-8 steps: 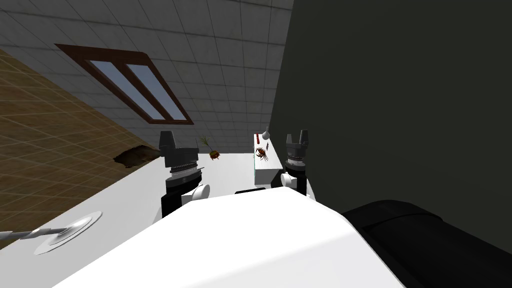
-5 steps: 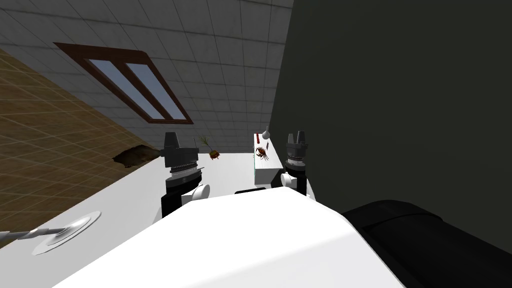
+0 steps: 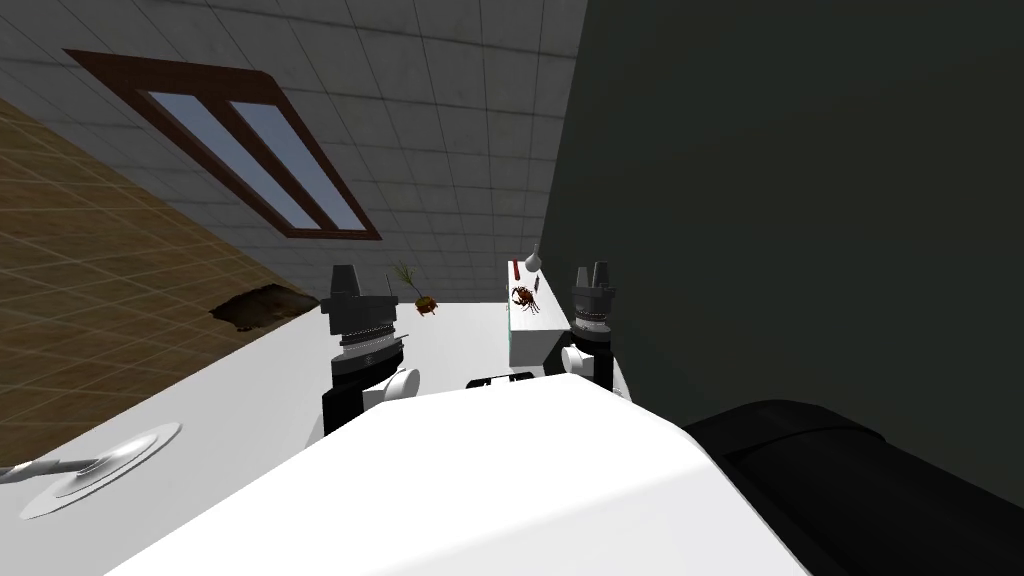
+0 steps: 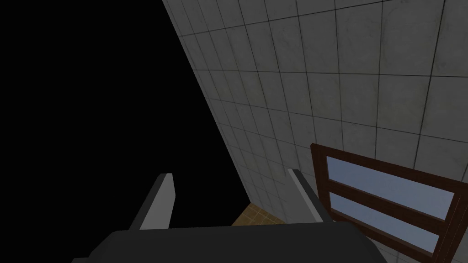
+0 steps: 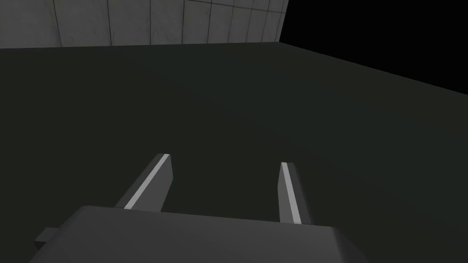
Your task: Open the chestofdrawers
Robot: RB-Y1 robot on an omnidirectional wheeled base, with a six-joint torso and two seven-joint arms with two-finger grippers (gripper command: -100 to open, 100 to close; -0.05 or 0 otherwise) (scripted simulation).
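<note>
A small white chest of drawers (image 3: 528,338) stands ahead of me against a dark wall (image 3: 800,200). Its top carries a reddish-brown crab-like thing (image 3: 524,296), a red stick and a white vase (image 3: 533,259). My right gripper (image 3: 592,268) is raised just to the right of the chest, open, and in the right wrist view that gripper (image 5: 226,157) faces the dark flat wall with nothing between its fingers. My left gripper (image 3: 345,272) is raised well to the left of the chest, and in its own wrist view it (image 4: 231,172) stands open and empty.
A small brown plant-like thing (image 3: 425,303) lies on the white surface left of the chest. A silvery disc with a handle (image 3: 95,465) lies near left. A dark patch (image 3: 250,305) marks the brown wall. A black rounded mass (image 3: 850,480) sits near right.
The whole head picture has shifted: window, disc and dark patch slid left, so I have turned or moved a little. The left hand twisted slightly at first. Both grippers stay open.
</note>
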